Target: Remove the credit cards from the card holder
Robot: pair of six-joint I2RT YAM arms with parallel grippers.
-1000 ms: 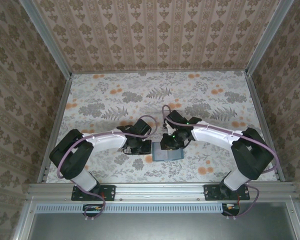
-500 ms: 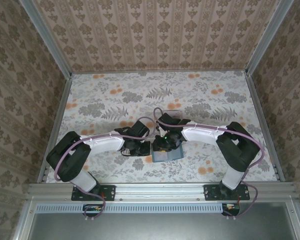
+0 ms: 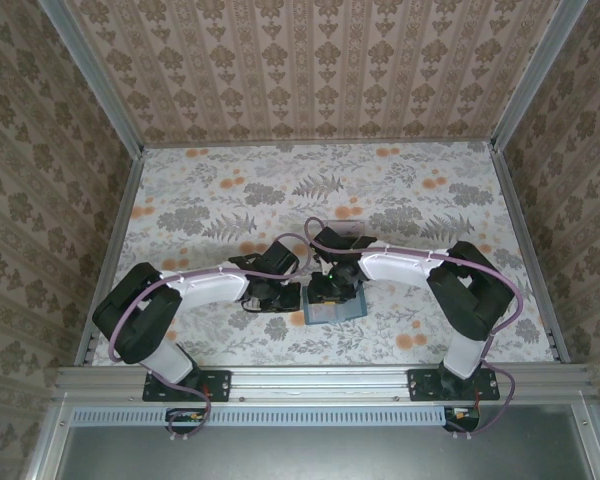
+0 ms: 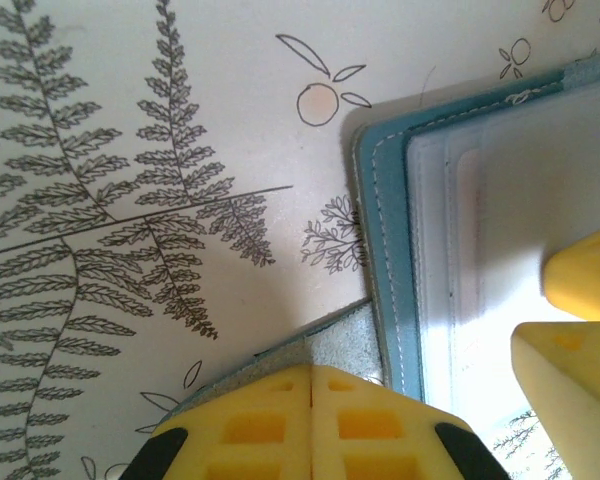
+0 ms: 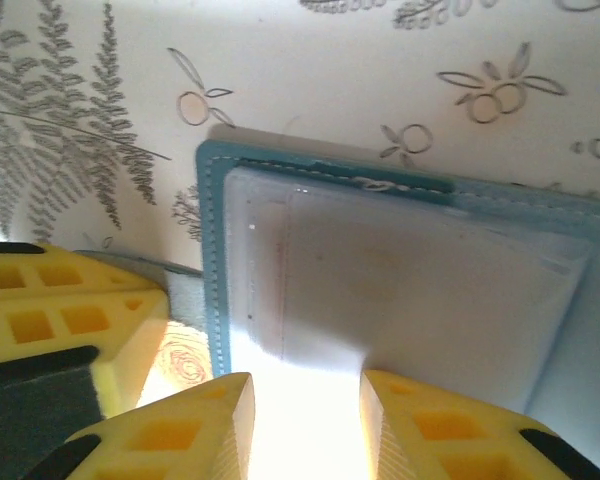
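Room: open table (image 3: 400, 190) beyond and to outer side of each claw; claws near each other.
Flat ahead: card holder (image 5: 212, 250) lying open, teal stitched rim, pale credit card (image 5: 410, 270) in inner pocket.
right gripper (image 5: 302, 415): narrowly parted, nothing between tips, pocket directly ahead and under.
left gripper (image 4: 312, 405): closed, tips at grey flap corner (image 4: 335, 345), holder rim just to its right; hold unclear.

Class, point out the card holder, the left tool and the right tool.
card holder (image 5: 410, 265): right wrist view, inner pocket.
left tool (image 4: 312, 378): left wrist view, where the fingertips meet.
right tool (image 5: 302, 392): right wrist view, gap between fingertips.
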